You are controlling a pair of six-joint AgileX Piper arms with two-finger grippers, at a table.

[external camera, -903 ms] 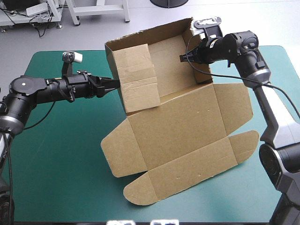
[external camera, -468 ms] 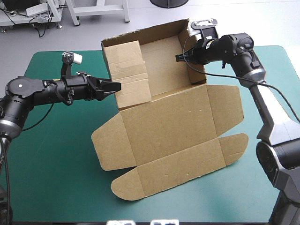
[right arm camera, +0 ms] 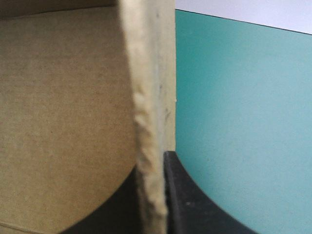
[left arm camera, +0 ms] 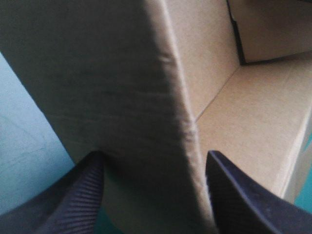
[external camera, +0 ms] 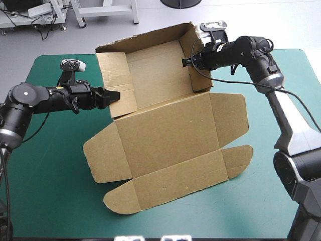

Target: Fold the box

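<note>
The brown box stands as an open tray at the table's far side, its lid and flaps lying flat toward the front. My left gripper is at the tray's left wall. In the left wrist view its black fingers stand apart, astride the thick folded wall. My right gripper is raised at the top of the right wall. The right wrist view shows its fingers all but shut on the wall's edge, with the tray's inside beside it.
The box's back wall reaches past the table's far edge. Bare teal-green cover lies to the left and front left. More of it lies to the right of the lid flaps and outside the right wall.
The whole box has slid to the left with both arms. The left inner flap, earlier leaning into the tray, now stands against the left wall. The left gripper has drawn back leftward.
</note>
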